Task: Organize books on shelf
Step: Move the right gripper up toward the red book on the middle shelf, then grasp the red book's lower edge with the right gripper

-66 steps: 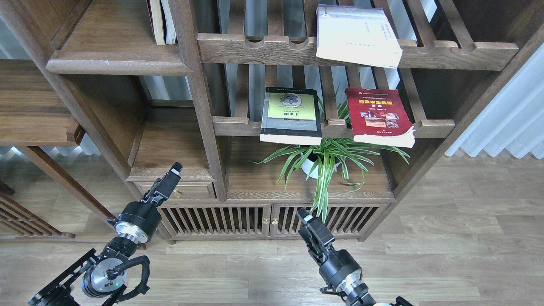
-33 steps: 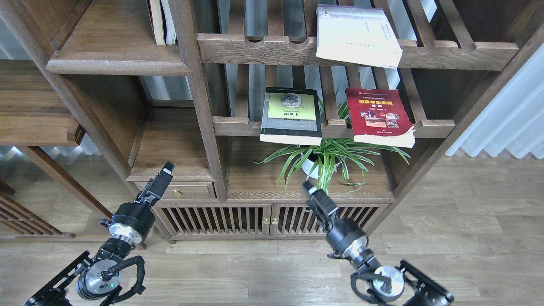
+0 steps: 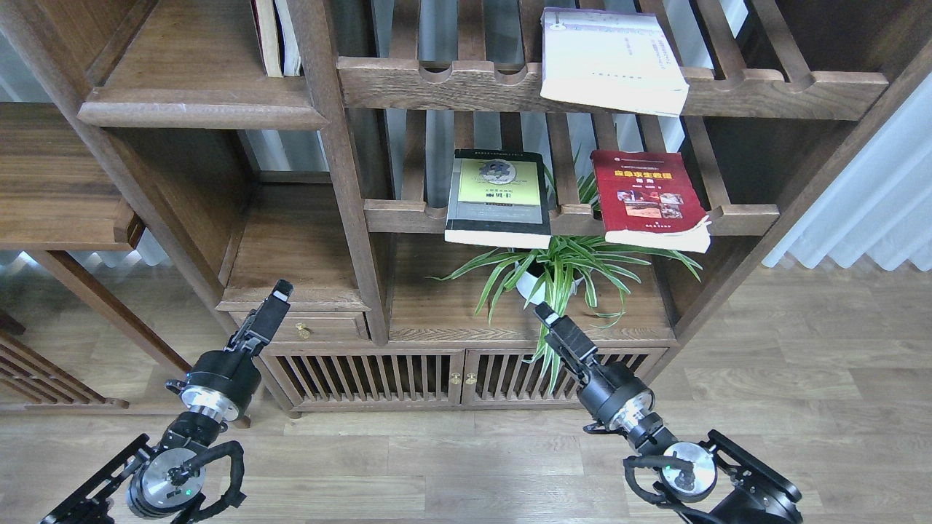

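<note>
The white book (image 3: 611, 62) lies flat on the upper slatted rack, overhanging its front rail. The black-grey book with the yellow-green panel (image 3: 499, 198) and the red book (image 3: 650, 198) lie side by side on the lower slatted rack, both overhanging its front. The solid plank shelf (image 3: 200, 113) with a rounded lip is at the upper left. My left gripper (image 3: 282, 291) is low, in front of the small drawer, holding nothing. My right gripper (image 3: 542, 311) is below the books, among the plant's leaves, holding nothing. Their fingers cannot be told apart.
Two thin books (image 3: 277, 36) stand upright at the plank shelf's right end. A potted spider plant (image 3: 557, 273) stands on the cabinet top under the lower rack. A thick wooden post (image 3: 342, 167) separates the left bays from the racks. A slatted cabinet (image 3: 466, 375) stands below.
My right gripper has risen and shifted right, up to the plant's leaves. My left gripper has moved slightly left. The books have not moved.
</note>
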Robot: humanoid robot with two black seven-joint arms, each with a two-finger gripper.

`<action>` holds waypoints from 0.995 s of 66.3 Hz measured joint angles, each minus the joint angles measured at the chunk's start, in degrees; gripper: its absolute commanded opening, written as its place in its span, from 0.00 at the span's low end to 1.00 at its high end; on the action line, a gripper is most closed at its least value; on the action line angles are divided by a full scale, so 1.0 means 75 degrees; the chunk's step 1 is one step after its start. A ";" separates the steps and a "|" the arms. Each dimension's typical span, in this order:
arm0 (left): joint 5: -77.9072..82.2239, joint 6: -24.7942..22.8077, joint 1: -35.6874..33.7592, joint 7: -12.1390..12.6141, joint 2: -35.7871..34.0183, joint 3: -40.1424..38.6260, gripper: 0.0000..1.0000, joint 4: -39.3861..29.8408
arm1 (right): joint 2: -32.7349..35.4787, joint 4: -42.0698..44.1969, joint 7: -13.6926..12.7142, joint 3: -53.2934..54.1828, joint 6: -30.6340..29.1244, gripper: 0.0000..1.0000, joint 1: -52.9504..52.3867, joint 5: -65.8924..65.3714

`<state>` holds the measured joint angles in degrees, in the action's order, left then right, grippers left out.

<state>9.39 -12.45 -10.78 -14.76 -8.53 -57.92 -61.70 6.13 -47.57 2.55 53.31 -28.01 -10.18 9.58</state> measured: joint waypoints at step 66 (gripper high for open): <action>0.0002 0.0007 0.0008 0.0000 0.0043 -0.0200 1.00 0.0000 | -0.0641 0.0046 0.0337 0.2906 0.1019 0.94 -0.0628 0.1585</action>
<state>9.41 -12.39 -10.72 -14.76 -8.21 -59.42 -61.70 1.32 -47.23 5.08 75.10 -20.36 -14.89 21.47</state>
